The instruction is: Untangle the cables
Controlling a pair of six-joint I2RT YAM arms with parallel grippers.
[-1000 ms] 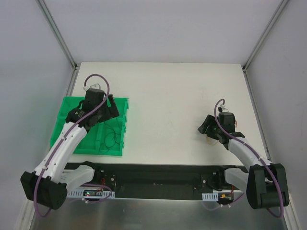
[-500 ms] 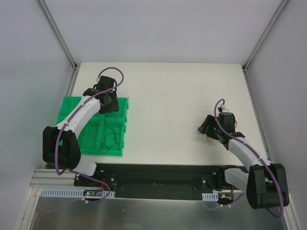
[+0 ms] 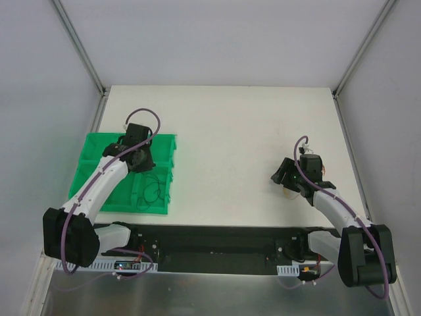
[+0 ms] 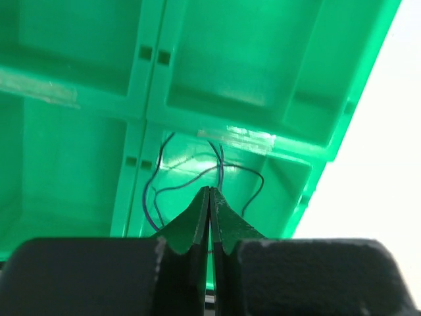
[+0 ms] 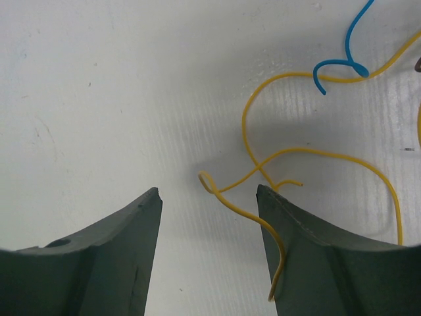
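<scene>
Thin dark and purple cables [image 4: 221,161] lie looped on the floor of one compartment of the green tray [image 4: 263,79]; from above the cables [image 3: 152,187] show in the tray's near right compartment. My left gripper [image 4: 209,189] hovers over the tray [image 3: 92,148], shut, with nothing showing between its fingers. On the white table at the right, my right gripper [image 5: 208,189] stands open over a curly yellow cable [image 5: 316,153]. One yellow end runs along its right finger [image 5: 309,250]. A blue cable [image 5: 348,46] crosses the yellow one further off.
The tray is split into several compartments by ridges. The right gripper [image 3: 284,178] is near the table's right edge. Grey walls and metal posts close in the table on three sides.
The left gripper has gone from open to shut while the left arm swung about above the tray. The right arm and its cables have not moved.
</scene>
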